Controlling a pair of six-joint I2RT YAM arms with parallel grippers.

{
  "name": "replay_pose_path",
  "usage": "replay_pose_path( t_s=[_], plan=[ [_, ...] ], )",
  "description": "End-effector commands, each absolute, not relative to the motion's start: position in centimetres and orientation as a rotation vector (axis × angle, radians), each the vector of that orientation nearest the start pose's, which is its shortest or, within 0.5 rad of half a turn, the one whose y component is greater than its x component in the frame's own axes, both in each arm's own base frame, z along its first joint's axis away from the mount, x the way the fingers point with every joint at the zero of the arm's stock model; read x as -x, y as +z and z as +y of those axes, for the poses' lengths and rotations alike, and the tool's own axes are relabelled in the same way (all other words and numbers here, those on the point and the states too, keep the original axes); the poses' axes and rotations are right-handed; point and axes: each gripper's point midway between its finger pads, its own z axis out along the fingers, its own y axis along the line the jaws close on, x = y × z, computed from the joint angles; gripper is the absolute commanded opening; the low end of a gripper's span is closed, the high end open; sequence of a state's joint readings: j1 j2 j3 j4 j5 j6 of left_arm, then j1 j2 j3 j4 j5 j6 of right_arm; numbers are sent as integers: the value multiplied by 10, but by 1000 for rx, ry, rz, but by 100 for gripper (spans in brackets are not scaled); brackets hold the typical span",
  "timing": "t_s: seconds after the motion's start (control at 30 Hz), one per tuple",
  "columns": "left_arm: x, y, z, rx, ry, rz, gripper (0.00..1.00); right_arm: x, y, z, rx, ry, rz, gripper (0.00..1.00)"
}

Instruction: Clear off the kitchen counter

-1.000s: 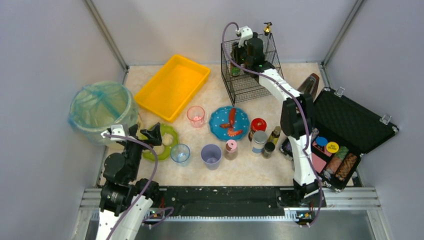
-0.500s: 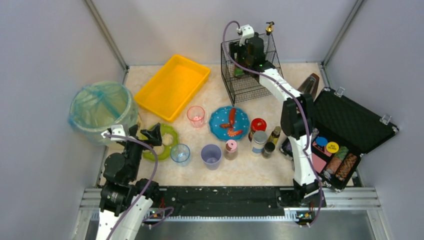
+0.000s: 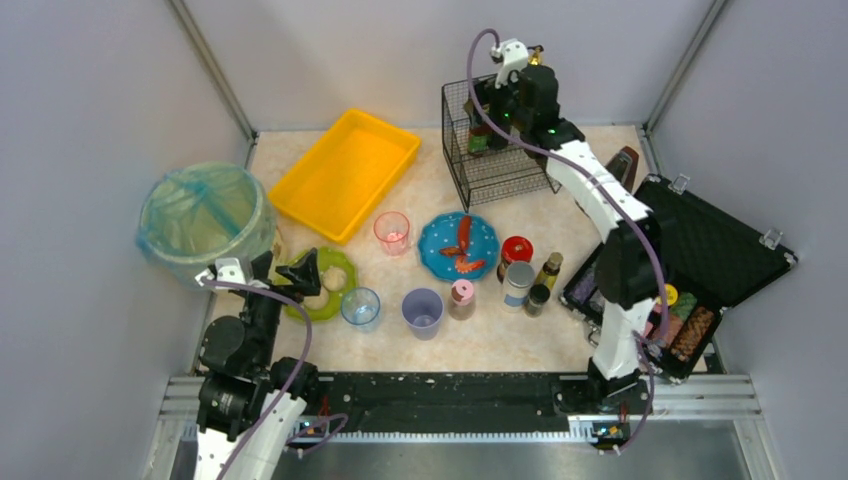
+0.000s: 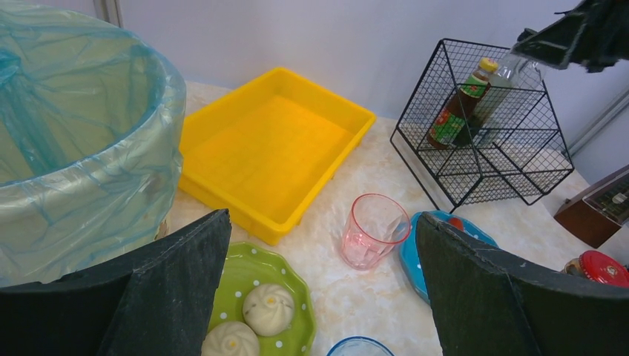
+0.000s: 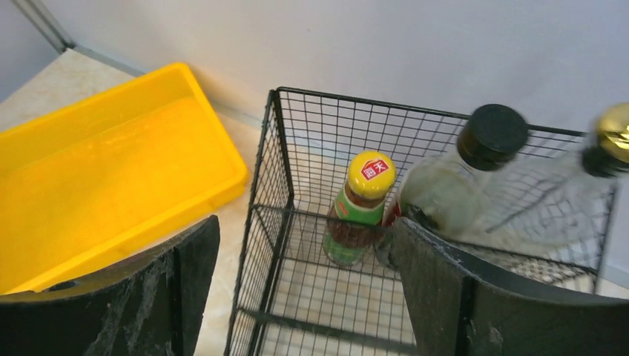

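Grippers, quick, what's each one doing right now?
Left gripper: open, holding nothing.
Right gripper: open, holding nothing, over the wire rack.

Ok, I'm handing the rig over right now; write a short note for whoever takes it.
Left gripper: open, empty, by the green plate of buns.
Right gripper: open, empty, above the wire rack.
Done: yellow-capped bottle, black-capped bottle and gold-capped bottle sit in the rack.
Left on the kitchen counter: green plate, blue plate, pink cup, blue cup, purple cup, red-lidded jar, pink-lidded jar, grey can, two small bottles.
Yellow tray is empty.
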State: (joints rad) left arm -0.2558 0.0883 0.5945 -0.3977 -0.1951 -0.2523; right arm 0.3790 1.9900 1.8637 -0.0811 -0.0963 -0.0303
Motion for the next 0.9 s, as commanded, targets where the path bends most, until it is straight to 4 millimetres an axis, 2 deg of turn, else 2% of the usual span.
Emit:
replay_pose_path(
  t_s=[0.0, 0.2, 0.43, 0.53, 0.77, 0.87],
  plan=[
    [-188, 308, -25, 150, -279, 1404, 99, -504, 369, 233, 441, 394, 1614, 86],
    [-185, 311, -25, 148, -290, 1391, 99, -442, 352, 198, 425, 343, 1704, 88],
    [-185, 312, -25, 150, -290, 1385, 99, -374, 323, 154, 377, 266, 1791, 91],
    [-186, 311, -26, 148, -292, 1392, 99, -351, 303, 140, 357, 241, 1854, 91],
    [-188, 310, -27, 145, -292, 1404, 99, -305, 259, 119, 270, 247, 2004, 91],
    [-189, 308, -28, 143, -292, 1410, 99, -287, 250, 119, 288, 277, 2061, 91]
  ],
)
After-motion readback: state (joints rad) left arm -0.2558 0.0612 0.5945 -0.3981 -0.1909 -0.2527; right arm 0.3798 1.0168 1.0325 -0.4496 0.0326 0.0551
